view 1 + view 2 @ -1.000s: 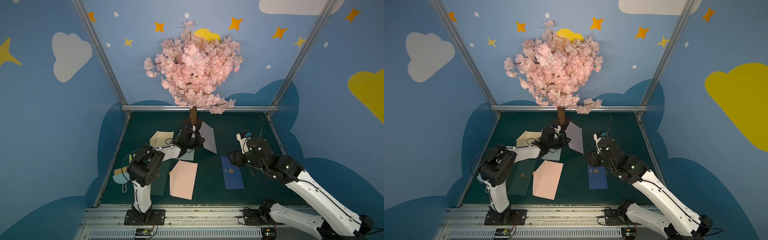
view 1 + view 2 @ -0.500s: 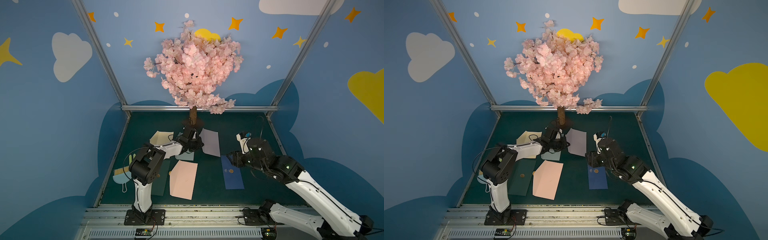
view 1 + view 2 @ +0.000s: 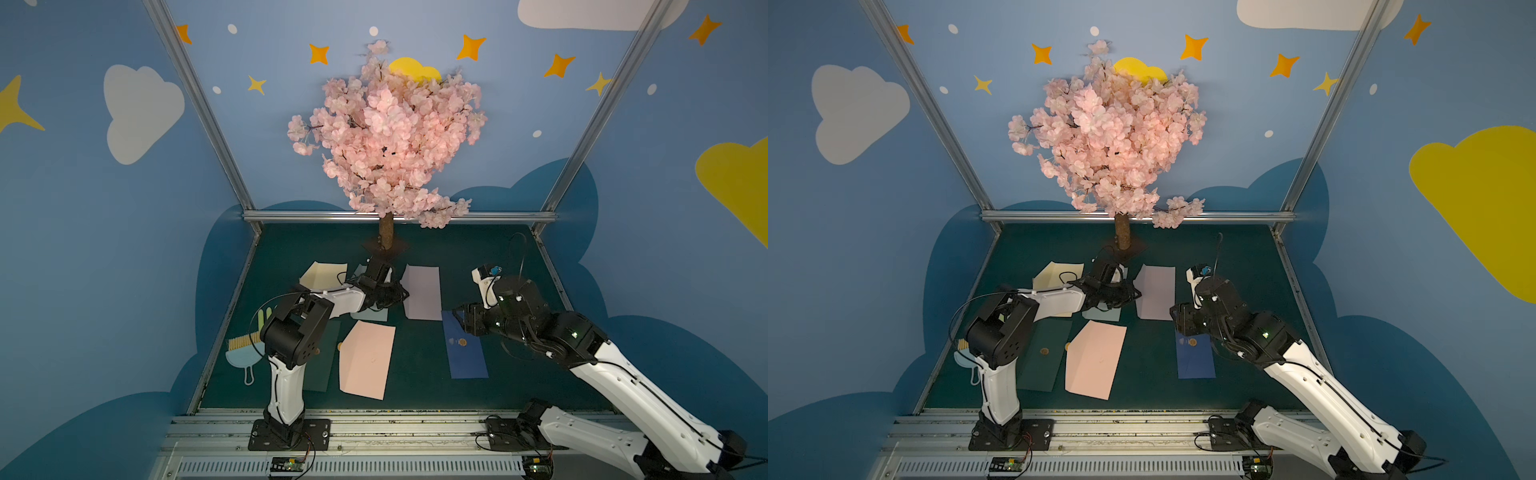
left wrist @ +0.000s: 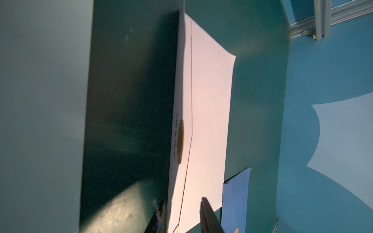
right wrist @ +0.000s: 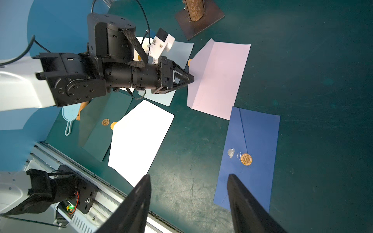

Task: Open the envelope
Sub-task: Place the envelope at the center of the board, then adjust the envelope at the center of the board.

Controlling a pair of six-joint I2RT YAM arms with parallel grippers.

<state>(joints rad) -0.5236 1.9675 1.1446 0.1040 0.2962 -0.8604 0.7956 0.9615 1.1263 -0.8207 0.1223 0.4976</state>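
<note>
A lilac envelope (image 3: pixel 424 293) (image 3: pixel 1158 293) lies flat near the tree's base. Its flap (image 5: pixel 198 58) is folded out toward my left gripper (image 3: pixel 401 293) (image 3: pixel 1136 296) (image 5: pixel 191 79). A gold seal (image 4: pixel 180 139) sits on the flap's edge. In the left wrist view my left gripper (image 4: pixel 183 213) has its fingers (image 4: pixel 207 215) apart on either side of the flap's edge, not pinching it. My right gripper (image 3: pixel 459 318) (image 5: pixel 189 201) hangs open and holds nothing, above the table beside a dark blue envelope (image 3: pixel 467 349) (image 5: pixel 254 145).
A pink envelope (image 3: pixel 365 359), a dark green one (image 3: pixel 324 361), a cream one (image 3: pixel 322 274) and a pale blue one (image 3: pixel 370 313) lie around the left arm. The tree's trunk and base plate (image 3: pixel 386 239) stand behind. A brush and dustpan (image 3: pixel 245 349) lie at the left edge.
The lilac envelope, held tilted up a second ago, now lies flat with its flap out. My left gripper has come down with it and parted its jaws. The right arm has not moved.
</note>
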